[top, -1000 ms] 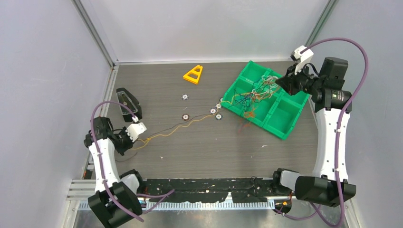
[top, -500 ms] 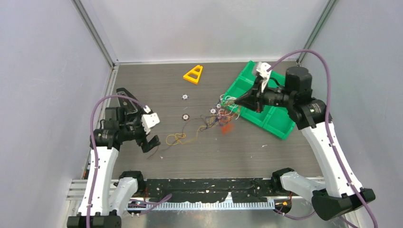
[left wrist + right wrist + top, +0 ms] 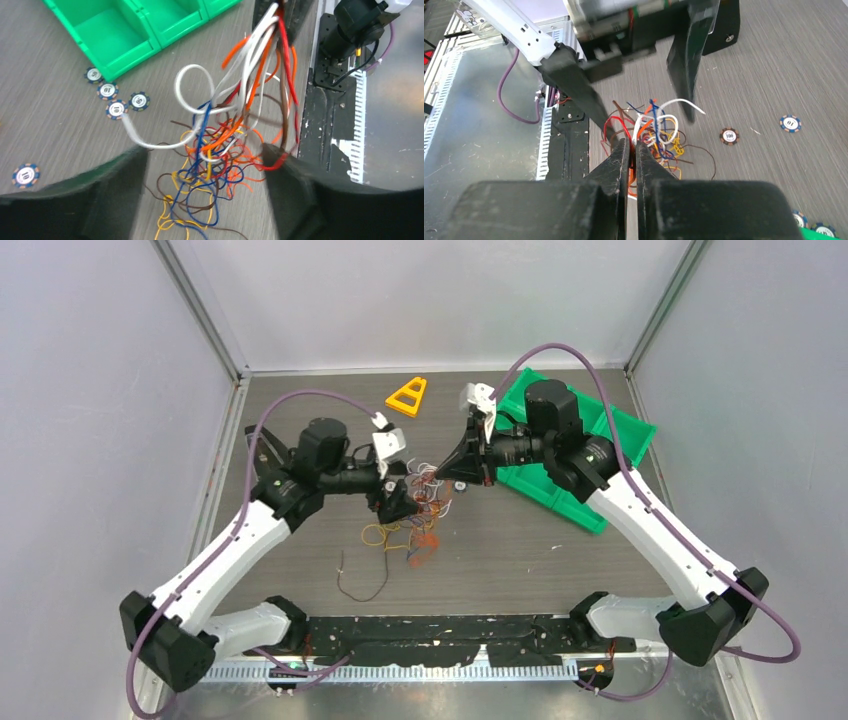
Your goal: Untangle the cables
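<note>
The cables (image 3: 424,522) are a tangle of thin orange, red, white, blue, yellow and brown wires in the middle of the table. My right gripper (image 3: 441,469) is shut on the top strands (image 3: 647,122) and holds them up, so the bundle hangs to the table. My left gripper (image 3: 204,150) is open and straddles the hanging cables (image 3: 225,145). A red loop touches its right fingertip (image 3: 272,152). In the right wrist view, the left gripper's fingers (image 3: 574,85) stand either side of the bundle. A loose brown wire (image 3: 362,585) and a yellow loop (image 3: 378,534) lie on the table.
A green bin tray (image 3: 575,502) sits at the back right, behind the right arm. A yellow triangle (image 3: 408,396) lies at the back. Several poker chips (image 3: 116,108) are scattered near the tray, and one more chip (image 3: 729,135) lies beside the bundle.
My left gripper let go of its strand, opened and swung from the left edge to the centre. The right gripper dragged the bundle out of the green tray toward the centre.
</note>
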